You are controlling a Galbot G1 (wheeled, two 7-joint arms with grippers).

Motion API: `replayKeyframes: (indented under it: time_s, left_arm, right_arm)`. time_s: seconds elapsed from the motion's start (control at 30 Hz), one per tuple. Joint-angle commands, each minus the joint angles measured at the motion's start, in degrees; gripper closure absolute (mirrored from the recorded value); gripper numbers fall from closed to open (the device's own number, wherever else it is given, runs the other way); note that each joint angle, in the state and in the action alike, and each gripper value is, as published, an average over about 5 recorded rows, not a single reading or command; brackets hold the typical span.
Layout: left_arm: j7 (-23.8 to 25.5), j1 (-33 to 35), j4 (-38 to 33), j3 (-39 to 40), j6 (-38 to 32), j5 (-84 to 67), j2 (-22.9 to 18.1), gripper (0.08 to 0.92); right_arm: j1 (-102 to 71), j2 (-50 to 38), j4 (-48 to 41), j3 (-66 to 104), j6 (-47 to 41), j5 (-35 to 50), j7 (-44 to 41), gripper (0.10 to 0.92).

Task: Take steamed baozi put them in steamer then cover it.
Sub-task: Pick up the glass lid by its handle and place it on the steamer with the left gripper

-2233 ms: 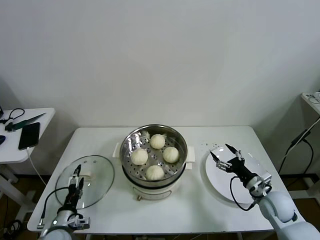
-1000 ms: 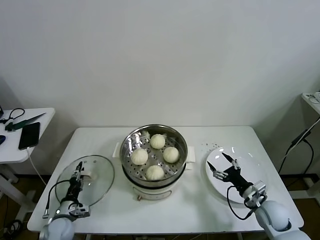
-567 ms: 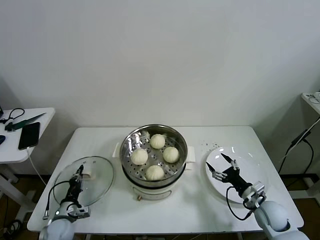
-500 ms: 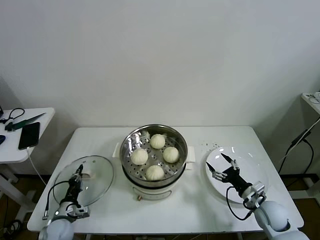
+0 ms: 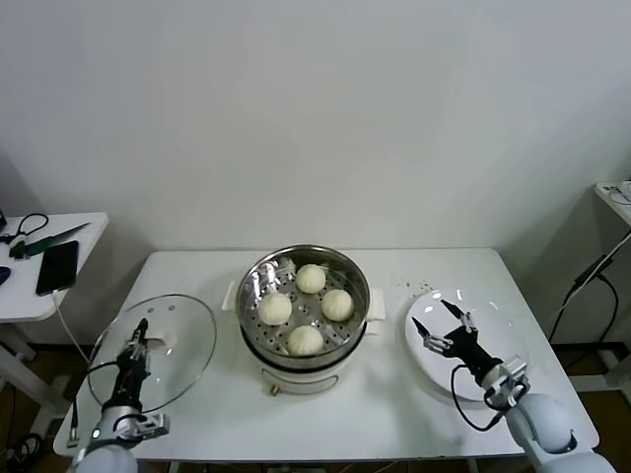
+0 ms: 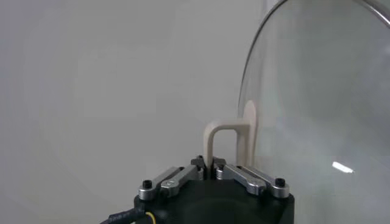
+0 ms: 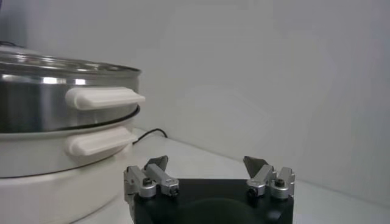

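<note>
White table [image 5: 394, 394] | left hand [image 6: 209, 165] clamps tilted cover [image 5: 163, 340] handle

We see four baozi [image 5: 307, 305] in the steamer [image 5: 305, 296] at the centre of the table [image 5: 394, 394], the cover [image 5: 156, 351] to its left, a plate [image 5: 493, 320] to its right.

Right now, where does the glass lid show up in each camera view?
Head view: the lid is at the table's left edge, tilted, its handle in the left gripper.
Left wrist view: the lid fills one side.
Right wrist view: not in it.
Shared landmark: the handle.
</note>
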Motion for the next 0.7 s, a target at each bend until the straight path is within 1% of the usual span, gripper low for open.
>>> replayKeyframes:
  time_s: [0.03, 0.17, 0.37, 0.43, 0.57, 0.7]
  left_arm:
    - [-1.09, 9.90, -16.71, 0.09, 11.45, -1.94, 0.60, 0.853]
    - [0.97, 10.47, -20.92, 0.95, 16.01, -2.16, 2.96, 0.853]
    - [4.24, 9.47, -26.43, 5.28, 23.07, -2.77, 10.42, 0.853]
    - [5.62, 8.35, -28.09, 7.85, 25.97, -2.75, 13.29, 0.853]
    - [9.97, 5.30, -31.25, 14.61, 33.14, -3.45, 18.79, 0.853]
    - [13.29, 1.13, -31.71, 20.96, 37.74, -3.47, 22.73, 0.853]
  right_arm:
    - [0.67, -0.17, -0.80, -0.05, 0.06, -0.04, 0.00, 0.203]
    - [1.12, -0.51, -0.99, -0.40, -0.02, -0.16, 0.20, 0.203]
    - [1.78, -1.39, -1.23, -1.08, -0.17, -0.48, 0.56, 0.203]
    - [1.93, -1.51, -1.53, -1.19, -0.12, -0.75, 0.57, 0.203]
    - [2.25, -1.63, -2.27, -1.45, 0.03, -1.37, 0.61, 0.203]
    - [2.89, -1.69, -2.65, -2.06, -0.01, -1.62, 0.78, 0.203]
